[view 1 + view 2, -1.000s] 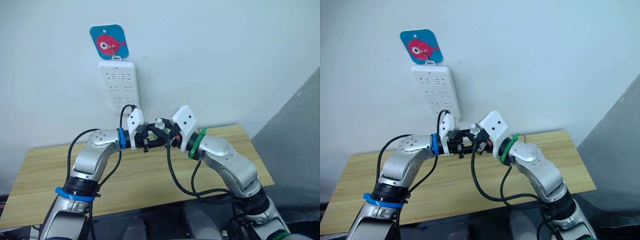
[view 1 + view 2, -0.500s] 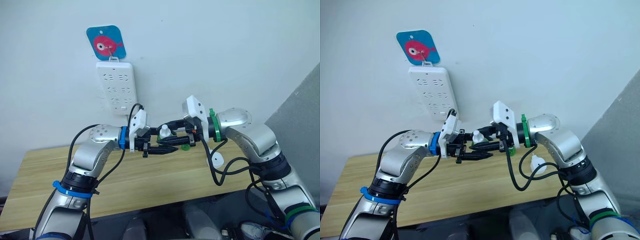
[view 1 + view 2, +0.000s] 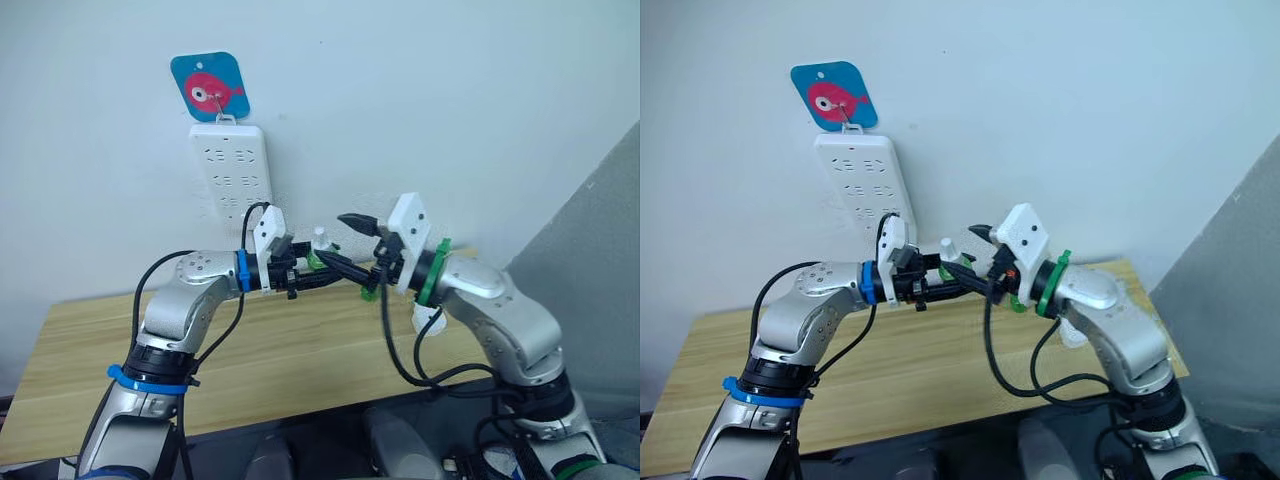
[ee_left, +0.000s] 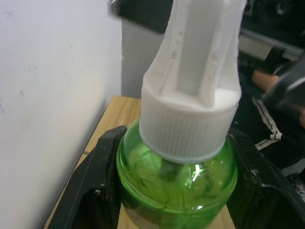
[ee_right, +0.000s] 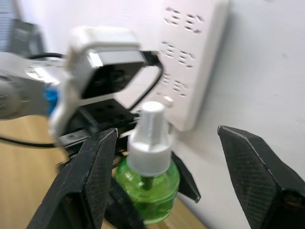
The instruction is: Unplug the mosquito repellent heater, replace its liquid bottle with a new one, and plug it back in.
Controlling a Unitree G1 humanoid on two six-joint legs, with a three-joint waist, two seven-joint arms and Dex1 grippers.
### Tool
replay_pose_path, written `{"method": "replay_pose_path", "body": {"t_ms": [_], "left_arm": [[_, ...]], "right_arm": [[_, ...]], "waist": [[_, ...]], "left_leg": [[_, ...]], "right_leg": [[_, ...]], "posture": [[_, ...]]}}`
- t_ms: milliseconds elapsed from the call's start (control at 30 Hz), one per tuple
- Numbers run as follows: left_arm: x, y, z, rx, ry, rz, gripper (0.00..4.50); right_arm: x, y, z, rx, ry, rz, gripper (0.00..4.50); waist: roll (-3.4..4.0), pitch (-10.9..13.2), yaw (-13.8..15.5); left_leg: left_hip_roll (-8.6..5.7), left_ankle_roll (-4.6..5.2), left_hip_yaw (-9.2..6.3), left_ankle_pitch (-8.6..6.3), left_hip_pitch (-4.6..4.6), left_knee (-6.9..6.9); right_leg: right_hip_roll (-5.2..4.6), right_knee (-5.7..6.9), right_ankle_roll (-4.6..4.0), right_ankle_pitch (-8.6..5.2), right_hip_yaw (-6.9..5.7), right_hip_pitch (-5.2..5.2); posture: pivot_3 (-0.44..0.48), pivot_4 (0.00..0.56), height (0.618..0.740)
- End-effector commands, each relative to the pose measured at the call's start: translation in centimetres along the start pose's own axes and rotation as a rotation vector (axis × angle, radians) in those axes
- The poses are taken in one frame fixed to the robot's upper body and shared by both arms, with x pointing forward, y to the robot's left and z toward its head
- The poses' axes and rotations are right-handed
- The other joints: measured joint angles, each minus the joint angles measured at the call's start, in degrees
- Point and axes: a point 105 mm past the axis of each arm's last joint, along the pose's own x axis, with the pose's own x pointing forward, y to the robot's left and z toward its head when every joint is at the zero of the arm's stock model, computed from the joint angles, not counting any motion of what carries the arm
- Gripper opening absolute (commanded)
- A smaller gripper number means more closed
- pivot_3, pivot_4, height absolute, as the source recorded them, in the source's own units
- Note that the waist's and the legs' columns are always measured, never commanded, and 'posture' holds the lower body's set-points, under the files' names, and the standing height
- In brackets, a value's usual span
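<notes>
My left gripper (image 3: 312,262) is shut on a green liquid bottle (image 3: 317,256) with a white ribbed cap and tall white tip (image 4: 190,119), held upright above the table's far edge. Its black fingers (image 4: 95,191) press the green body (image 4: 176,181) from both sides. My right gripper (image 3: 338,243) faces it, open wide, one finger on the near side and one on the wall side of the bottle and neither touching it. In the right wrist view the bottle (image 5: 147,176) stands between the spread fingers (image 5: 95,181). The white mosquito repellent heater (image 3: 430,318) lies on the table, partly hidden behind my right forearm.
A long white power strip (image 3: 232,180) hangs on the wall under a blue fish hook (image 3: 210,88), just behind the grippers. A small green object (image 3: 370,290) sits on the wooden table (image 3: 90,340) near the right gripper. A grey panel (image 3: 600,260) stands at the right.
My right arm rose and shifted a little, and its gripper now opens wide around the bottle. The left gripper kept the bottle and barely moved.
</notes>
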Motion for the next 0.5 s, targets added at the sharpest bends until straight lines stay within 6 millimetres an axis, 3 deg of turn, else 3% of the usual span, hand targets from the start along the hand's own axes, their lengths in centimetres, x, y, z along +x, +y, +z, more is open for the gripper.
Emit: {"method": "replay_pose_path", "body": {"t_ms": [33, 433, 500], "left_arm": [[0.16, 0.13, 1.23, 0.062, -0.022, -0.007, 2.32], [-0.03, -0.01, 0.93, 0.089, -0.017, -0.018, 2.32], [-0.1, -0.05, 0.81, 0.088, -0.016, -0.016, 2.32]], "right_arm": [[0.7, 0.5, 0.79, -0.02, -0.029, -0.045, 3.5], [1.69, 0.38, 0.39, -0.009, -0.029, -0.064, 3.5], [1.65, 0.47, 0.74, 0.002, -0.053, -0.053, 3.13]], "waist": [[0.01, 0.0, 0.0], [0.01, -0.02, -0.02], [0.01, -0.03, -0.02]], "left_leg": [[0.0, 0.0, 0.0, 0.0, 0.0, 0.0], [-0.01, 0.0, -0.01, 0.0, -0.01, -0.01], [-0.01, 0.0, -0.01, 0.0, -0.02, -0.01]], "right_leg": [[0.0, -0.01, -0.01, 0.0, 0.0, 0.0], [-0.01, -0.02, -0.02, 0.01, -0.01, 0.0], [-0.01, -0.02, -0.02, 0.01, -0.01, 0.0]], "posture": [[-0.217, 0.104, 0.736], [-0.206, 0.09, 0.736], [-0.205, 0.09, 0.736]]}}
